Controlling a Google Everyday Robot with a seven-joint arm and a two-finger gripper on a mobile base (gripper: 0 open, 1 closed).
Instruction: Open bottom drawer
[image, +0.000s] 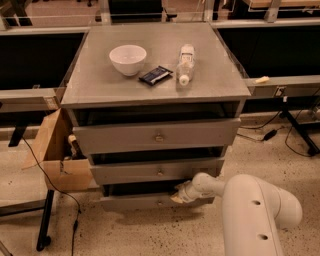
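The bottom drawer is the lowest, narrowest grey front of the cabinet, with a small round knob at its centre. It stands slightly pulled out, with a dark gap above it. My gripper reaches in from the right on a white arm and sits at the drawer's upper edge, just right of and above the knob. The mid drawer and the widest top drawer are above it.
On the cabinet top are a white bowl, a dark packet and a lying plastic bottle. An open cardboard box stands at the left, with cables and a black stand leg. Cables and a stand foot lie on the right.
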